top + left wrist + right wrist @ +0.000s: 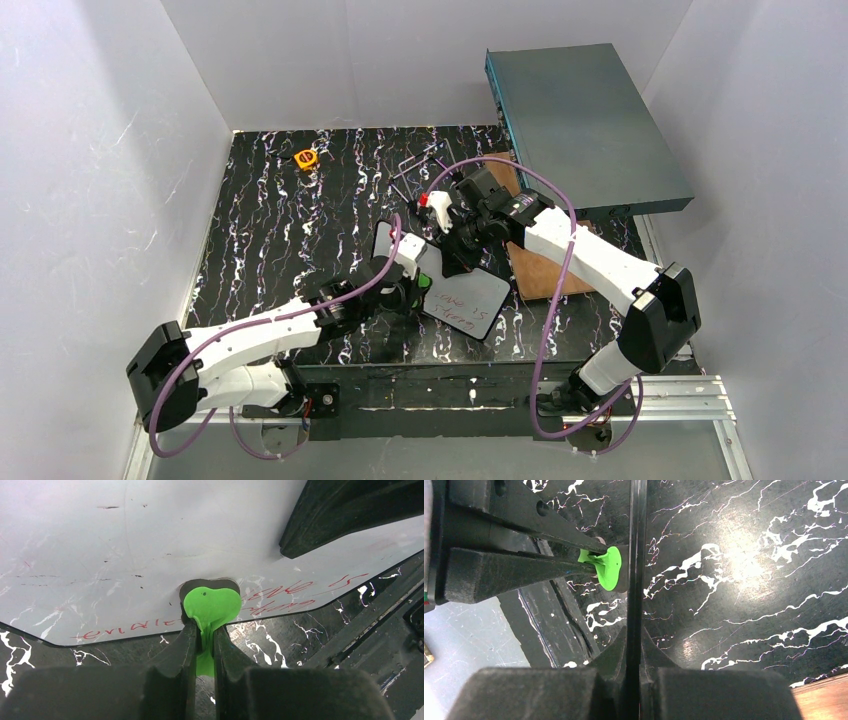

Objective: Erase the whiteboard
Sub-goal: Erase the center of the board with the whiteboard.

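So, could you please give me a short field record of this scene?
whiteboard: red writing left along one edge
left gripper: shut on green eraser, eraser against the board's face
right gripper: shut on the whiteboard's edge
behind: grey-teal box, wooden board

Small whiteboard [472, 305], thin black frame, red handwriting, tilted
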Controlling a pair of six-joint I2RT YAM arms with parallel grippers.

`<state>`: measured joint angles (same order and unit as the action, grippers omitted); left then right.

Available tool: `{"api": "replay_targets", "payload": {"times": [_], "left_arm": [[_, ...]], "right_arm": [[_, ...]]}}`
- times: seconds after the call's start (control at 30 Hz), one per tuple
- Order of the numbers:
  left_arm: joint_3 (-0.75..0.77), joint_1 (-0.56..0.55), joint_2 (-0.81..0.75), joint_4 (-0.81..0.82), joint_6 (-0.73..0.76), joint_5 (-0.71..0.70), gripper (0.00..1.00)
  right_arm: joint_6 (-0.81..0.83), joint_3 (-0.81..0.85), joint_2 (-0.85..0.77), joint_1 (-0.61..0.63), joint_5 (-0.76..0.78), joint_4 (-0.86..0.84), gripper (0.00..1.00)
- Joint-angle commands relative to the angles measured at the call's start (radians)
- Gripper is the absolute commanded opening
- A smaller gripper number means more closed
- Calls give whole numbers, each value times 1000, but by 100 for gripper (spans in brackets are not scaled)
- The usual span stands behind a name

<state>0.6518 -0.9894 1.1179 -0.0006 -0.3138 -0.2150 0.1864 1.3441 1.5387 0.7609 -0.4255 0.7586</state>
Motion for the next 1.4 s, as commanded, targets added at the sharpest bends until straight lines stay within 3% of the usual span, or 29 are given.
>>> {"api": "replay_targets", "payload": {"times": [0.0,0.3,0.8,1.0,1.37], "left_arm": [[-1,6,12,47,-20,-57,0],[-117,-19,95,96,-76,-63,0],[76,-15,-3,7,51,-173,0],[106,69,-41,-58,86,-153,0],[-112,132,-25,58,31,-74,0]], "right_arm": [[32,1,-15,26,-110,-25,1],[32,1,-14,26,-109,-25,1],[34,1,-18,26,-108,-24,1],[34,-1,-22,25,-108,-26,1],[34,-2,-22,26,-108,-26,1]]}}
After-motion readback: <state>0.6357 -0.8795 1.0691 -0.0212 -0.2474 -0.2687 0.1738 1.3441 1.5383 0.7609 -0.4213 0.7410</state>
